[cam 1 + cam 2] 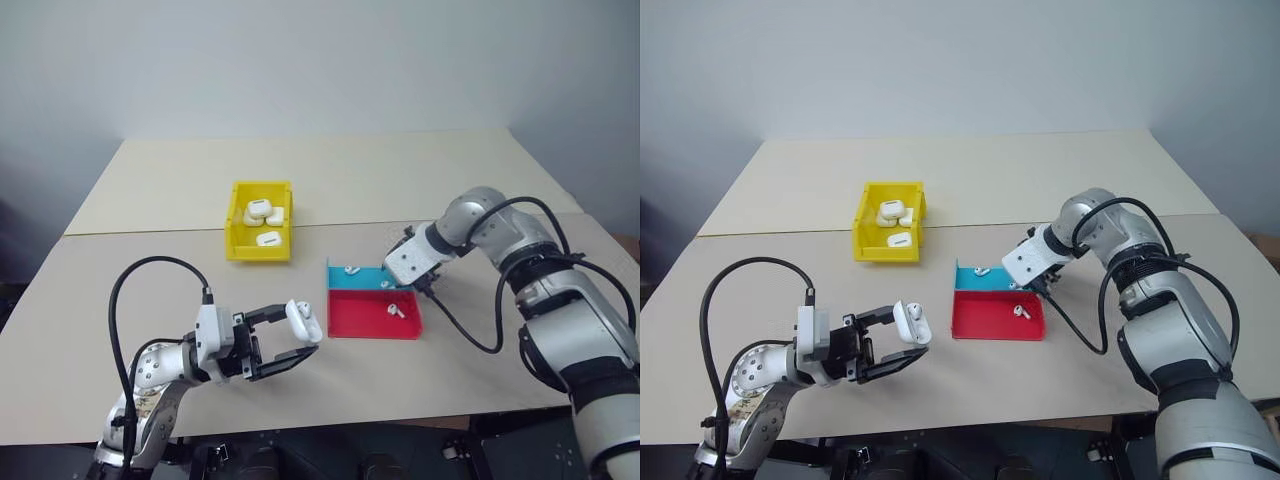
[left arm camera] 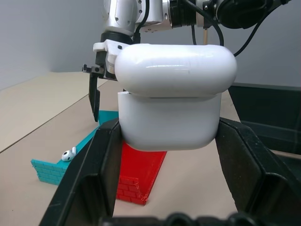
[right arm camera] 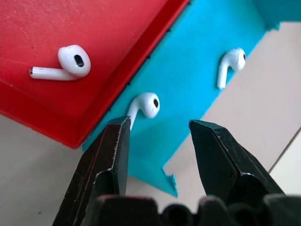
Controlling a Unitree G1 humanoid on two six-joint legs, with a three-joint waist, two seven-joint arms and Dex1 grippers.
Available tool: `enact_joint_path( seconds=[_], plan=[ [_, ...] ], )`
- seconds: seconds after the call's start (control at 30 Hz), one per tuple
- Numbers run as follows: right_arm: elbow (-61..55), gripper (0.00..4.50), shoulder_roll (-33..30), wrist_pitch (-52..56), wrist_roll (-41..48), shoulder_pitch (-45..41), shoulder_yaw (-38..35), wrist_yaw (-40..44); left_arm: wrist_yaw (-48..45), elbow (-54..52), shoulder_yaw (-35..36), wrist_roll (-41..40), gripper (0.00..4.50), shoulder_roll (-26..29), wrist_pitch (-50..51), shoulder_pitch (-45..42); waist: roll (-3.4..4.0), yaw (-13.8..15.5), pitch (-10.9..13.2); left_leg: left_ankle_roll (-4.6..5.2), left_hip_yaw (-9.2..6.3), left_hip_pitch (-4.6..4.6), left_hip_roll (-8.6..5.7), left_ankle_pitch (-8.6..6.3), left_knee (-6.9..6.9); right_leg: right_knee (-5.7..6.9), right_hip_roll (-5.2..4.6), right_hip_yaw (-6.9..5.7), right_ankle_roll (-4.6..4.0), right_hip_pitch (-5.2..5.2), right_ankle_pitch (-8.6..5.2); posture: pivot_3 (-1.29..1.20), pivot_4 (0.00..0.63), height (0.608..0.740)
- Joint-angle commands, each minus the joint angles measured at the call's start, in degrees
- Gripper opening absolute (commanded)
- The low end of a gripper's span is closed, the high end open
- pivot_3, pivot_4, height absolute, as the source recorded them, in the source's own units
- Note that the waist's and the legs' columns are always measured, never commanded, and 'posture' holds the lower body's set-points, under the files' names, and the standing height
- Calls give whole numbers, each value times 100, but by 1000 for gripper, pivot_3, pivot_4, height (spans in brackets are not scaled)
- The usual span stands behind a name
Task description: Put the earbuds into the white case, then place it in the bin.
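My left gripper (image 1: 302, 338) is shut on the white case (image 1: 303, 320), held above the table's near left; its fingers (image 2: 89, 174) clamp the case's (image 2: 171, 101) lower half, and the lid stands open. Three earbuds lie in the tray: one (image 3: 66, 63) on the red part, two (image 3: 146, 104) (image 3: 230, 63) on the teal part. My right gripper (image 3: 157, 125) hangs open just above the teal part, over the nearer teal earbud, nothing between its fingers. The yellow bin (image 1: 232, 225) stands behind, left of the tray.
The shallow red and teal tray (image 1: 365, 325) lies mid-table. Four white cases (image 1: 262, 212) lie inside the bin. A seam between two tabletops runs behind the tray. My right arm's cable (image 1: 470, 335) loops beside the tray's right edge.
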Motion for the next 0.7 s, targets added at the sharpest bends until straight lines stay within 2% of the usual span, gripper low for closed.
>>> enact_joint_path(
  seconds=[0.03, 0.2, 0.43, 0.7],
  plan=[
    [-247, 2440, 52, 728, 394, -210, -338, 372, -30, -34, -6, -22, 2725, 47, -75, -75, 0, 0, 0, 0, 0, 0, 0, 0, 0, 0, 0, 0, 0, 1, 0, 0, 150, 740],
    [9, 2440, 477, 1438, 310, -503, -431, -55, -16, -2, -37, -7, 2725, 33, -74, -110, 1, -18, 0, 0, 0, 2, 1, 0, 0, 6, 1, 1, 0, -1, 0, 0, 150, 740],
    [646, 2440, 1138, 1709, 13, -846, -233, -522, 62, -44, -80, 22, 2725, 7, -77, -78, 1, 6, 0, -1, -1, 1, 0, 1, 1, 11, 1, 0, 0, -3, 0, 0, 150, 740],
    [1276, 2440, 1539, 1781, -294, -1004, -101, -871, 168, -99, -96, 51, 2725, 1, -89, -25, 2, 5, 1, -4, -1, 1, 0, 3, 1, 18, 1, 0, 0, -9, 0, 0, 150, 740]
  ],
)
